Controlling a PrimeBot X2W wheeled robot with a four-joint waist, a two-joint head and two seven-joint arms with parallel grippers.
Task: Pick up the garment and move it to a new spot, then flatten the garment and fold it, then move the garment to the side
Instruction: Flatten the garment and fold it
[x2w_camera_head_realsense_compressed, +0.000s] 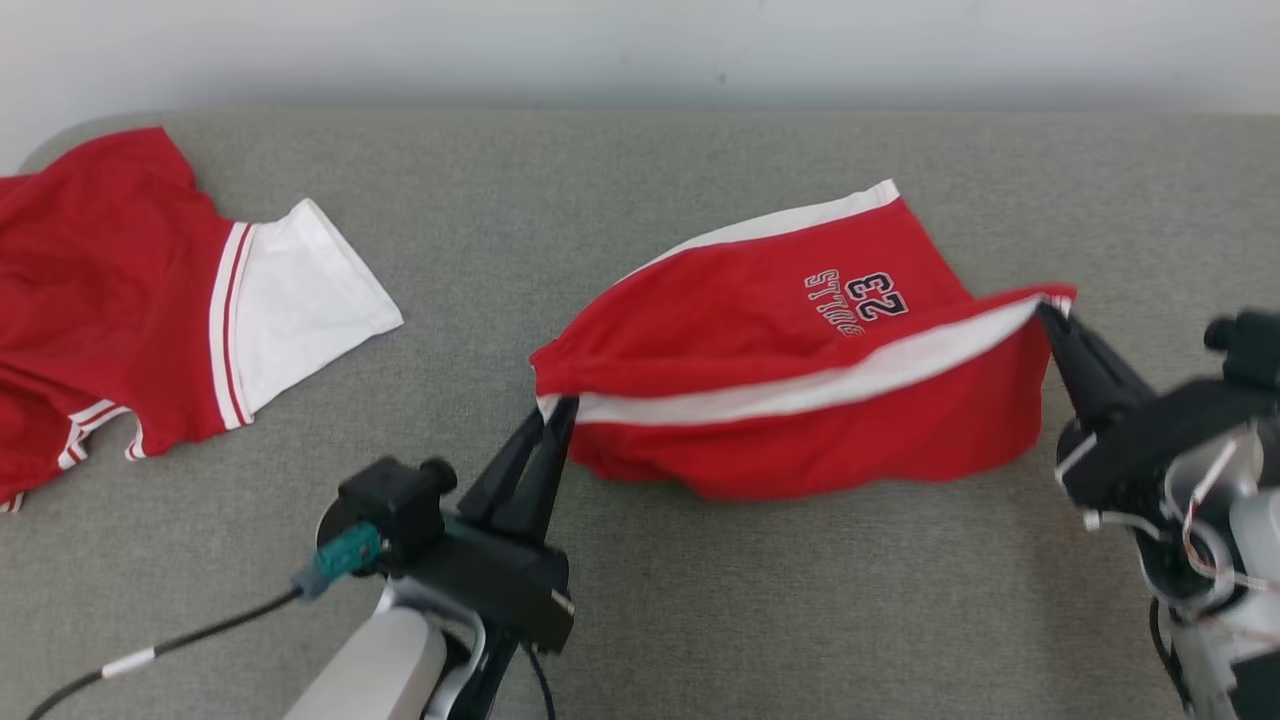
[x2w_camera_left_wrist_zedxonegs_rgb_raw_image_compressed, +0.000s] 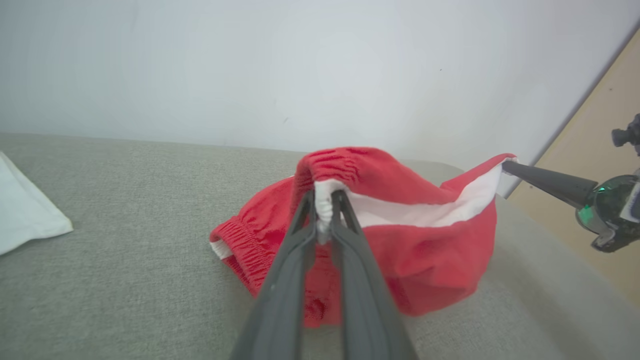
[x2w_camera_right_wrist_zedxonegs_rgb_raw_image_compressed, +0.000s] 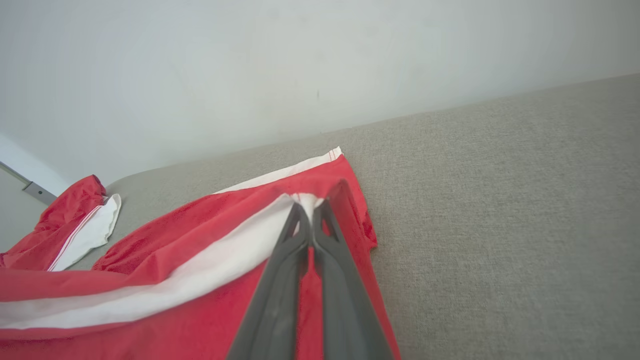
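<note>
The left gripper (x2w_camera_head_realsense_compressed: 555, 410) and right gripper (x2w_camera_head_realsense_compressed: 1045, 310) each pinch the shorts (x2w_camera_head_realsense_compressed: 760, 340) — lifted; flattening, folding, setting aside likely remain.

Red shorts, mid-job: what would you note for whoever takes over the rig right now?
The left end effector is shut on the waistband end of the red shorts; the right end effector is shut on the opposite corner.
The white-striped edge is lifted between them and the rest sags onto the grey cushion. A red and white jersey lies apart, far left.
Done: grasped, raised. Left: flatten, fold, move aside.
</note>
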